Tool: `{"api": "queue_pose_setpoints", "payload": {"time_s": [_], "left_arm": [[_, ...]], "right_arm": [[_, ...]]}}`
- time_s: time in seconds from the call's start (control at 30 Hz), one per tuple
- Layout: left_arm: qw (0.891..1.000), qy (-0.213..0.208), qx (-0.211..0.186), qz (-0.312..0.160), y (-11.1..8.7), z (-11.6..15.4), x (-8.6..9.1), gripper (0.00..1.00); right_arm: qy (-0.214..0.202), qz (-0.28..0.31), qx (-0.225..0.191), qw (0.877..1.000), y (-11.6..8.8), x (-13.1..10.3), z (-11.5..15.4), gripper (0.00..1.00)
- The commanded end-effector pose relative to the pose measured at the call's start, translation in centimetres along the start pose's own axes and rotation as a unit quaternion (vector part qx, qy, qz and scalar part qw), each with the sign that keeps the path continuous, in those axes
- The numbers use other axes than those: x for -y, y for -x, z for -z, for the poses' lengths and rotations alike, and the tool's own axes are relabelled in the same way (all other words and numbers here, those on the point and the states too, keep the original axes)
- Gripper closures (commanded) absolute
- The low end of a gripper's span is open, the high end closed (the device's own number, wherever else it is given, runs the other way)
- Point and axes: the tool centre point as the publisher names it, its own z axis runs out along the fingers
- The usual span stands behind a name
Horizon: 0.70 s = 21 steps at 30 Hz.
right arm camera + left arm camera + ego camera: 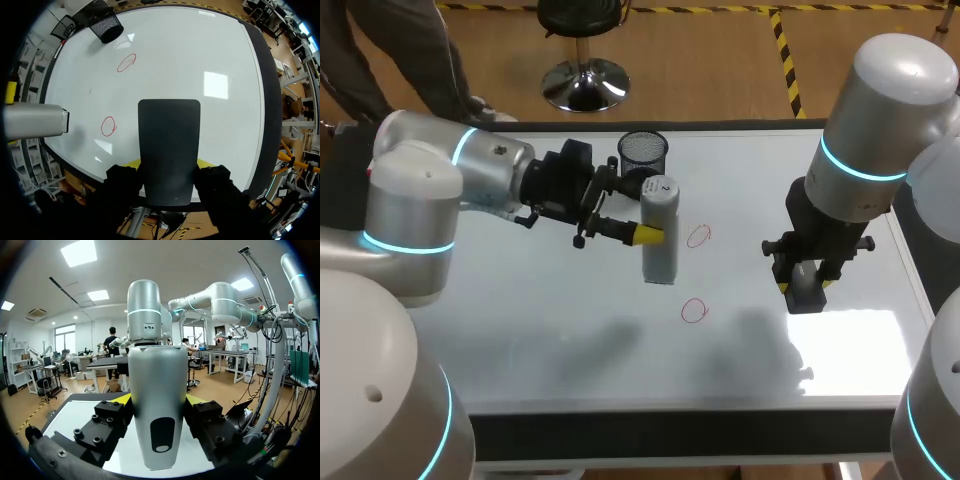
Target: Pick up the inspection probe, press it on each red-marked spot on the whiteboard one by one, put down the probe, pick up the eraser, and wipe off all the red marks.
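**Status.** Left pincer (648, 235) is closed on the inspection probe (661, 230). In the left wrist view a yellow tip bears on each side of the silver body. The probe is upright, base down, well above the whiteboard (570, 330) and not touching. The base is left of both marks and on neither. The far red mark (698, 236) is just right of the body, and the near red mark (694, 311) lies near and right of the base. A mesh cup (643, 152) stands just beyond the probe on the far side.

Right pincer (807, 282) is closed on the eraser (808, 292). In the right wrist view the dark block is clamped between both tips. It appears to hang above the right part of the board, well apart from the marks.

**Progress (judged).**
- Probe pick-up is done.
- The eraser is in hand ahead of the listed order.
- Both marks are unwiped, with full outlines.
- Nothing shows whether either spot has been pressed.
- Left to do: any outstanding presses, set the probe down, wipe both marks.

**Pose.**
- Left arm enters from the left with its forearm roughly level over the surface. Its pincer is horizontal and grips the probe side-on.
- Right arm enters from the right with its wrist pointing down, so the eraser's end faces the board.
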Motion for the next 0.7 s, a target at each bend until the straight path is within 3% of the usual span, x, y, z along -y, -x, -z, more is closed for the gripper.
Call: {"api": "queue_pose_setpoints", "payload": {"time_s": [0.03, 0.7], "left_arm": [[1.000, 0.000, -0.006, -0.001, -0.3, 1.6, 0.1, 1.00], [1.000, -0.008, 0.021, -0.001, -2.9, 8.2, -0.7, 1.00]], "right_arm": [[0.000, 0.001, -0.001, 1.000, 0.1, 0.0, 0.0, 1.00], [0.000, 0.001, -0.001, 1.000, 0.1, 0.0, 0.0, 1.00]]}}
